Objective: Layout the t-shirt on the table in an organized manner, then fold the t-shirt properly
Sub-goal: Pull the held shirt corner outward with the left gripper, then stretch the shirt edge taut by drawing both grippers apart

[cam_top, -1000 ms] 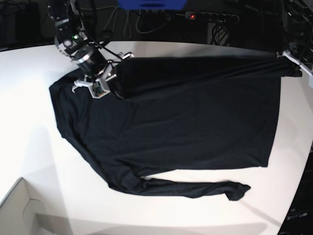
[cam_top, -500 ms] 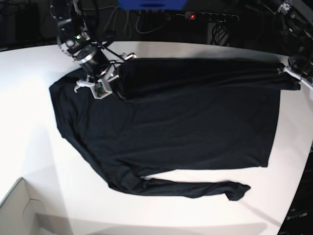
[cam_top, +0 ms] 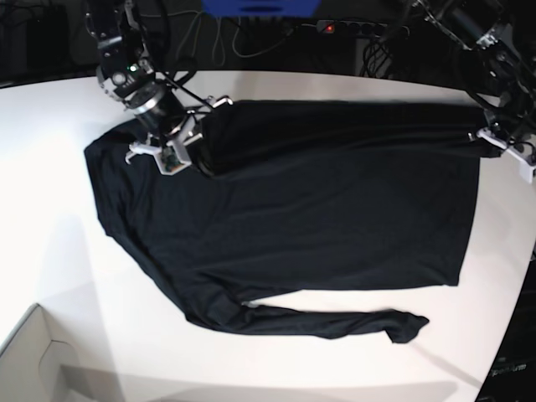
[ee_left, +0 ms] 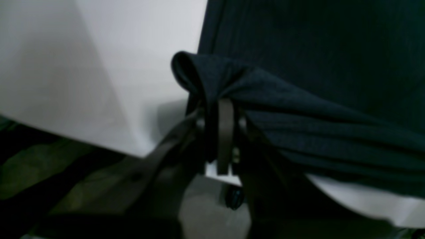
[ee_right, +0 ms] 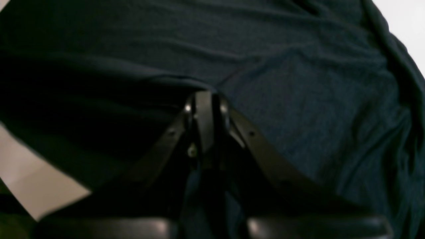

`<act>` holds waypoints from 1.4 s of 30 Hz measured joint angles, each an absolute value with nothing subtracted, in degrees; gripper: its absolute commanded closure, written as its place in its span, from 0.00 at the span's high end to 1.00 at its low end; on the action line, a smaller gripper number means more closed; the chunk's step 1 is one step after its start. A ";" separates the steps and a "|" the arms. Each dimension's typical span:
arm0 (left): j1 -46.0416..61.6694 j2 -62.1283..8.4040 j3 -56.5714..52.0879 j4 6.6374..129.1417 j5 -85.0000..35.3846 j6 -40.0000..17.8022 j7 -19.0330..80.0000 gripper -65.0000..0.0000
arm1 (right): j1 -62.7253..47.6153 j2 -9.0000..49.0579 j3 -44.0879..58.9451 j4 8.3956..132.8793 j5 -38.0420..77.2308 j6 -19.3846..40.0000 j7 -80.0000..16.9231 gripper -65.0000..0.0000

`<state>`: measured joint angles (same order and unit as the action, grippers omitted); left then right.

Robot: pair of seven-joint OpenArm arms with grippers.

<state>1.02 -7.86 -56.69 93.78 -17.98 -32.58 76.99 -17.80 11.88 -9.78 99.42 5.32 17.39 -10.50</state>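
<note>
The black t-shirt [cam_top: 318, 201] lies spread across the white surface [cam_top: 50, 251], body flat, with one long sleeve stretched out along its near edge and ending in a bunched cuff toward the right of the base view. The far edge of the garment is folded over on itself in a long band running between the two arms.

The right end effector [cam_top: 194, 142], on the left of the base view, is closed tight on a pinch of the t-shirt near the shoulder; in its wrist view the narrow jaws meet with dark cloth [ee_right: 298, 83] gathered right at their tips. The left end effector [cam_top: 494, 134], at the far right edge of the base view, is likewise clamped on the shirt's corner: the left wrist view shows a fold of fabric [ee_left: 206, 76] draped over and gripped between the closed jaws, lifted well above the surface, with the surface's edge beneath.

Around the work, a pale cardboard box corner [cam_top: 33, 356] sits at the lower left, apart from the shirt. Beyond the far edge of the surface are tangled cables [cam_top: 251, 38], a power strip with a red light [cam_top: 360, 28], and a blue object [cam_top: 260, 7], all off the surface and clear of the cloth.
</note>
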 measured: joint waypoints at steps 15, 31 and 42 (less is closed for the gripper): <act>1.08 -7.77 -52.01 89.82 -17.12 -32.58 68.88 0.01 | -16.29 11.90 -9.82 96.64 5.28 17.34 -10.20 0.01; 0.30 -7.75 -52.12 89.82 -17.15 -32.60 68.29 0.53 | -17.76 11.92 -9.41 97.36 5.26 17.32 -9.91 0.39; 2.31 -7.62 -52.38 90.43 -17.91 -32.80 68.23 0.74 | -22.85 11.88 -3.38 105.25 5.52 17.28 -9.69 0.41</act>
